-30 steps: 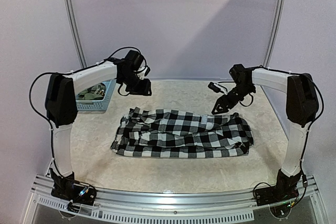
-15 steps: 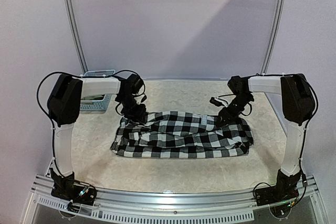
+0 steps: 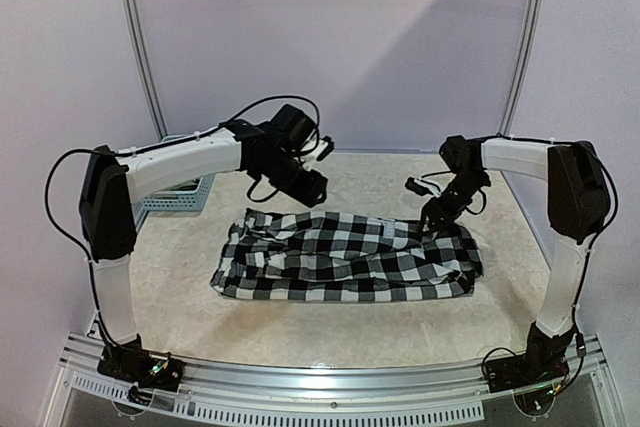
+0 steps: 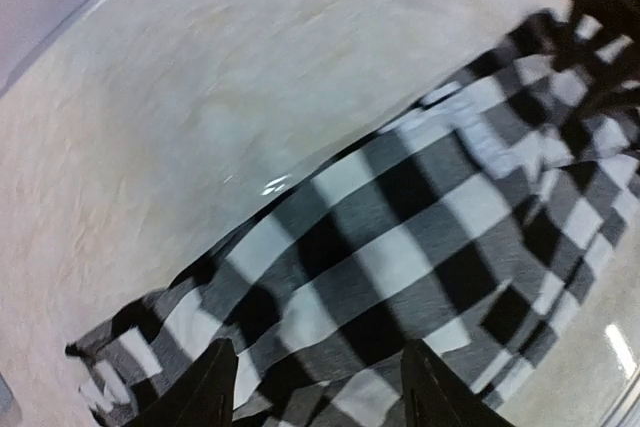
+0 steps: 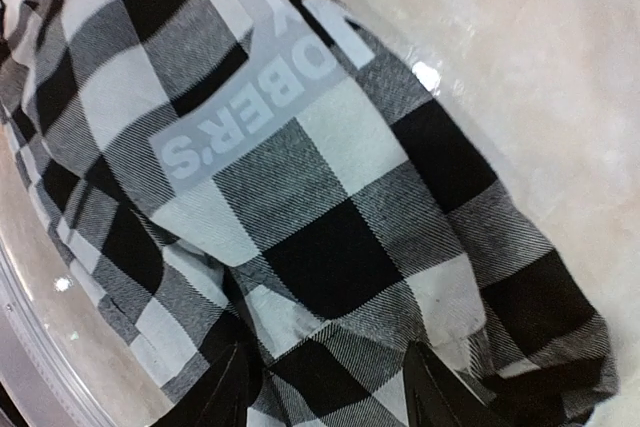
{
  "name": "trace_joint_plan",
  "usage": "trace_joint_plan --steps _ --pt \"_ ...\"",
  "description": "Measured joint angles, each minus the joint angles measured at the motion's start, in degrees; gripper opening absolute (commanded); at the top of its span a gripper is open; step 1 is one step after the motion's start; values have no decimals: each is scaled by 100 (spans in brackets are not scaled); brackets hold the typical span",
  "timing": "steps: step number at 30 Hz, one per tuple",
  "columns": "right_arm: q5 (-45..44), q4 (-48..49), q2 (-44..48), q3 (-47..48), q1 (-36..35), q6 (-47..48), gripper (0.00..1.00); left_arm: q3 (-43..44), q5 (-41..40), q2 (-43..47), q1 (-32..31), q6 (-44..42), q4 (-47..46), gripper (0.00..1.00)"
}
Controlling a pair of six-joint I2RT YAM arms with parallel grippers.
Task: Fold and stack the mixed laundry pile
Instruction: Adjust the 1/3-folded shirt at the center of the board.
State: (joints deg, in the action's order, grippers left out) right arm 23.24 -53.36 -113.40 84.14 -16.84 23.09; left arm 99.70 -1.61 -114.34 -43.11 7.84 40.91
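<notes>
The black-and-white checked cloth shirt [image 3: 350, 257], crumpled on the pale table [image 3: 330, 332], looks light and floppy, best pinched along its far edge, where the left gripper [image 3: 308, 190] hovers unclenched and the right gripper [image 3: 437, 219], jaws likewise apart, moves just above the cloth.

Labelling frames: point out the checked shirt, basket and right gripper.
checked shirt [image 3: 350, 257]: top view, middle of cloth.
basket [image 3: 175, 197]: top view, lattice wall.
right gripper [image 3: 433, 221]: top view, between fingertips.

Checked shirt [image 3: 350, 257], basket [image 3: 170, 199] on table [image 3: 360, 332]
</notes>
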Motion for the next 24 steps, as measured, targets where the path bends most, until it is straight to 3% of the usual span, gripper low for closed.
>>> trace_joint_plan --steps 1,2,3,4,11,24 --pt "50 -42 72 66 35 -4 57 131 81 11 -175 -116 -103 60" --pt "116 -70 142 151 87 -17 59 227 140 9 -326 -240 -203 82" --pt "164 -96 199 260 151 -26 60 278 227 -11 -474 -367 -273 97" --pt "212 -116 234 363 214 -24 61 304 280 -42 -577 -507 -286 99" --pt "260 -238 129 708 385 170 64 627 361 -892 -1082 -1025 -201 100" --pt "424 -326 -835 938 385 337 60 881 295 -1593 -1152 -1082 -114 91"
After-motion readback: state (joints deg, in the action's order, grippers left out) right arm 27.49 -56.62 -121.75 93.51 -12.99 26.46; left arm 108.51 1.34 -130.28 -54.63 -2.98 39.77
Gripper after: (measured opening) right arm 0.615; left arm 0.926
